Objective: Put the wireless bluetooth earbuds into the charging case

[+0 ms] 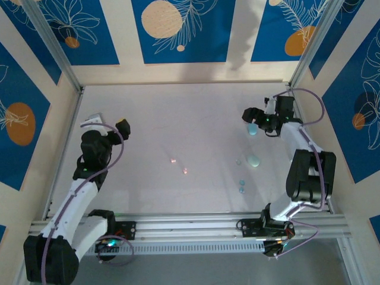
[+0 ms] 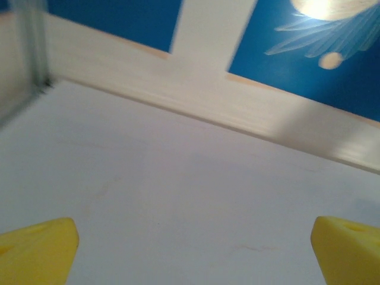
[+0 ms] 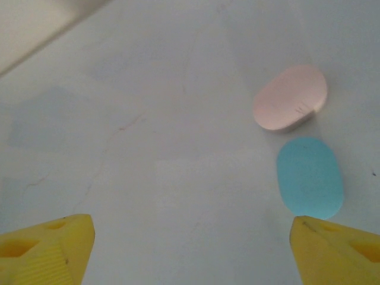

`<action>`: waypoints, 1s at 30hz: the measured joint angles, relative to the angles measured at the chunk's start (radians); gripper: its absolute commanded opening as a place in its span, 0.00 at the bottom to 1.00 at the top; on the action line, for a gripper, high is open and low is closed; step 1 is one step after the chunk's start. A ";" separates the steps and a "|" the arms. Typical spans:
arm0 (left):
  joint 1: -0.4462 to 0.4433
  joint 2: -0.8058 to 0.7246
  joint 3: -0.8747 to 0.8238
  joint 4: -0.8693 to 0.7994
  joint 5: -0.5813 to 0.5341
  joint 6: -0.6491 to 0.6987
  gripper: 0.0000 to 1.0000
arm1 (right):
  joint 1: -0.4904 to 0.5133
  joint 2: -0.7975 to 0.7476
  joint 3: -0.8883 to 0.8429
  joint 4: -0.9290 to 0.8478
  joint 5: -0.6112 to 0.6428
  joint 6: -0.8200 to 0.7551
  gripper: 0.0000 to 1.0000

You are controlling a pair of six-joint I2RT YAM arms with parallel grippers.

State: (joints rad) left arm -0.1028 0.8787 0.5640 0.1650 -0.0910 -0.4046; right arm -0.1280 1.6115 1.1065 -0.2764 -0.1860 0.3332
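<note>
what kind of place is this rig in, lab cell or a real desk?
Probably a purpose-built lab cell: a white table, aluminium frame posts around it, printed blue wall panels, and a mounting rail along the near edge.

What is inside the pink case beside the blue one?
Nothing inside shows: the pink case looks shut, so only its smooth shell is seen, on the table beside the blue case.

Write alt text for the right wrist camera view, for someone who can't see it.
A pink oval case and a blue oval case lie close together on the pale table, ahead of the open right hand.
</note>
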 measured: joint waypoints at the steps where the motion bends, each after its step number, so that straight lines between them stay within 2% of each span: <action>1: 0.001 0.000 0.012 -0.037 0.048 -0.029 1.00 | -0.003 0.032 0.035 -0.036 0.016 -0.002 0.82; 4: 0.001 0.024 0.065 -0.151 0.167 -0.077 1.00 | -0.012 0.110 0.120 -0.119 0.061 -0.006 0.79; 7: 0.001 0.062 0.155 -0.266 0.259 -0.088 1.00 | -0.016 0.190 0.195 -0.183 0.086 -0.030 0.70; 14: -0.010 0.167 0.367 -0.447 0.423 -0.037 1.00 | -0.010 0.309 0.294 -0.284 0.155 -0.105 0.73; 17: -0.016 0.244 0.465 -0.568 0.431 0.025 1.00 | -0.005 0.329 0.311 -0.306 0.175 -0.146 0.73; 20: -0.017 0.253 0.472 -0.631 0.409 0.047 1.00 | 0.007 0.332 0.318 -0.325 0.195 -0.191 0.73; 25: -0.017 0.168 0.379 -0.629 0.333 0.017 1.00 | 0.038 0.354 0.337 -0.343 0.245 -0.241 0.72; 30: -0.017 0.129 0.362 -0.625 0.280 -0.008 1.00 | 0.051 0.375 0.345 -0.353 0.291 -0.275 0.72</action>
State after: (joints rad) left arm -0.1200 1.0073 0.9257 -0.4599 0.1894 -0.4126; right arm -0.0765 1.9869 1.4513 -0.6292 0.1051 0.0586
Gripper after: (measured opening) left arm 0.999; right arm 0.722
